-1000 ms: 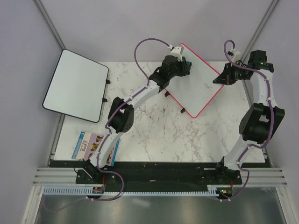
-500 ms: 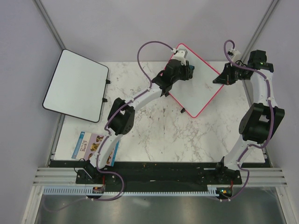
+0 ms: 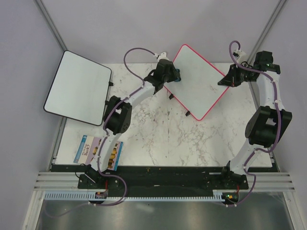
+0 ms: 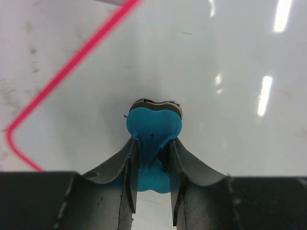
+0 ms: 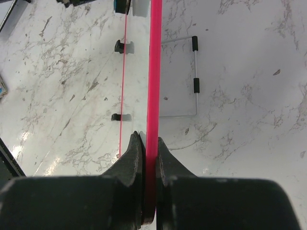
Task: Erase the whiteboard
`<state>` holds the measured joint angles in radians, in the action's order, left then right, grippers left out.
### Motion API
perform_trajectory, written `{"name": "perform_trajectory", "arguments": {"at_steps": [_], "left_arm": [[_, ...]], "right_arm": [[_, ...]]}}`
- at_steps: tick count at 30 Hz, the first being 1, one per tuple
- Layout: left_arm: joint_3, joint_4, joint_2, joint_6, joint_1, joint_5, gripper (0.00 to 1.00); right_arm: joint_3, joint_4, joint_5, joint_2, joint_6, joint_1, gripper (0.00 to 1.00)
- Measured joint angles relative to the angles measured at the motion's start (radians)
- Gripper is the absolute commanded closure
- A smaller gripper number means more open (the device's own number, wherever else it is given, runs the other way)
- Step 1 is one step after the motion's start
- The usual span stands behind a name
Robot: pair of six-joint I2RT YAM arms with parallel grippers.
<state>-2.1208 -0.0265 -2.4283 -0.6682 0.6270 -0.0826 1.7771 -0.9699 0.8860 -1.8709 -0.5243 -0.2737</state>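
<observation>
Marble surface point(image 3: 163, 139), wiping looks underway: right fingers point(image 5: 132, 163) clamp the whiteboard point(image 3: 196, 81) rim, left fingers point(image 4: 120, 167) pinch the eraser point(image 4: 153, 124), which probably needs sweeping onward beyond their tips.

Mid table point(image 3: 158, 139) free; whiteboard point(image 3: 201, 86) rear.

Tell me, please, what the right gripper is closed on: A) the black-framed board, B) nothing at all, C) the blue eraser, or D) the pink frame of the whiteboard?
D: the right wrist view shows the right gripper with both fingers pinched against the pink frame of the whiteboard, while the blue eraser sits in the left gripper.
</observation>
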Motion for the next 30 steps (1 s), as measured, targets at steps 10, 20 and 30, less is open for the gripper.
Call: {"name": "perform_trajectory", "arguments": {"at_steps": [10,20,30], "left_arm": [[0.032,-0.191,-0.060,-0.075,-0.130,-0.044,0.98],[0.260,-0.127,0.051,-0.037,-0.038,-0.167,0.98],[0.493,0.128,0.150,0.069,0.008,-0.175,0.98]], "right_arm": [[0.000,-0.018,-0.002,0.019,-0.002,0.016,1.00],[-0.001,-0.021,0.011,0.023,-0.012,0.021,1.00],[-0.001,-0.032,0.026,0.034,-0.052,0.034,1.00]]}}
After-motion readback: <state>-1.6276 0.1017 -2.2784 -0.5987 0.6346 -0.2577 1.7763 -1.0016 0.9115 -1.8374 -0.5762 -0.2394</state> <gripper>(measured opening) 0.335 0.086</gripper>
